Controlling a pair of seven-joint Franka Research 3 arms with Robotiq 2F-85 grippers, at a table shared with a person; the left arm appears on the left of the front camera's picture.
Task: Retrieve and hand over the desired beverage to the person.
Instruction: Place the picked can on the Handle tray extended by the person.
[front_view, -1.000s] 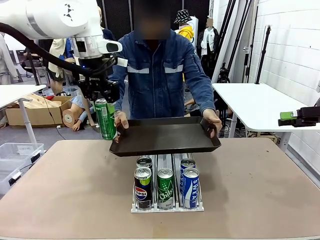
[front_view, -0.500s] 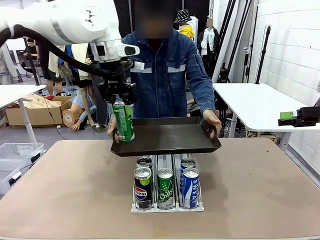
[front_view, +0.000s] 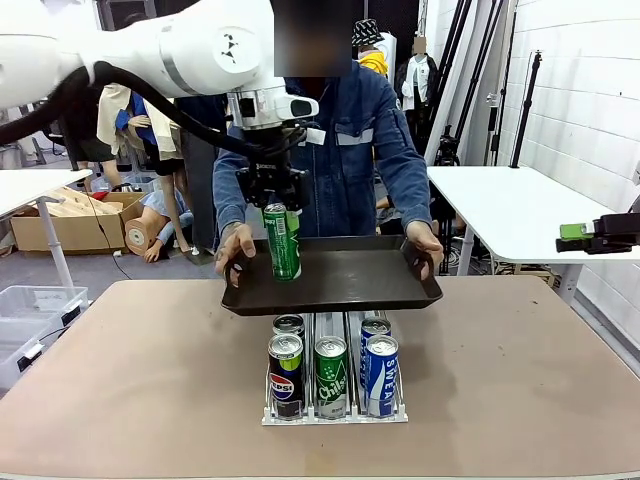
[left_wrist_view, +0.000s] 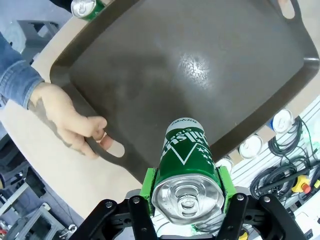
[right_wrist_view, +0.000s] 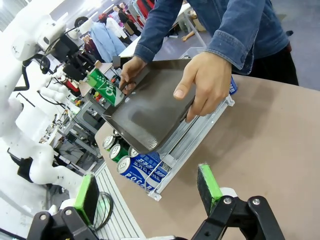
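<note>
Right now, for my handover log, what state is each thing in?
Left gripper: shut on green can.
Green can: gripped, over tray.
Tray: held off table by person.
Right gripper: open, holding nothing.
Other cans: upright in rack.

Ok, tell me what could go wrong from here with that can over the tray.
1. The left claw holds the green can slightly tilted; let go before it sits flat, it may topple on the tray.
2. The person's hand holds the tray in the air; pushing down could tip it.
3. The can hangs near the tray's edge; it could roll off onto the rack of cans below.
</note>
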